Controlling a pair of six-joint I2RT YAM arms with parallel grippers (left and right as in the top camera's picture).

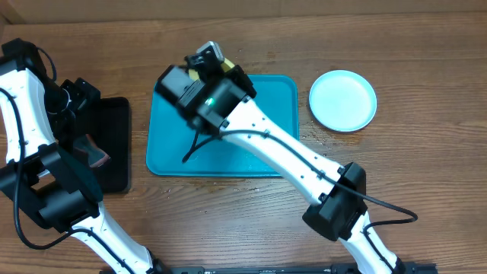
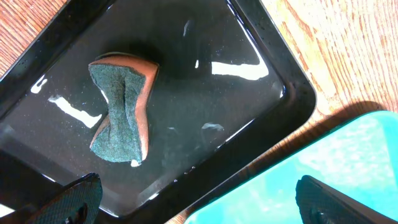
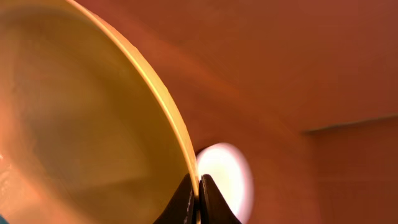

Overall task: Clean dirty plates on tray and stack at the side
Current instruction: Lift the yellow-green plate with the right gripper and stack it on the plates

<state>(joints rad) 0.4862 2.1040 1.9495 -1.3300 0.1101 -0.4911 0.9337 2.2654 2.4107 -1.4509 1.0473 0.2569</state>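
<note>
You've got the yellow-green plate pinched by its rim in your right gripper above the tray, left gripper spread over the sponge, and setting the held plate onto the pale cyan one looks next.

Sponge (green-faced) in black tray

large turquoise rectangular plastic tray: at the middle of the wooden table.
smaller black rectangular plastic tray: on the table, just left of the turquoise tray.
orange sponge with green scouring face: inside the black tray.
pale cyan round plastic plate: flat on the table, right of the turquoise tray, apart from it.
yellow-green round plastic plate: tilted, its rim pinched in the right gripper, over the turquoise tray's rear edge.
</note>
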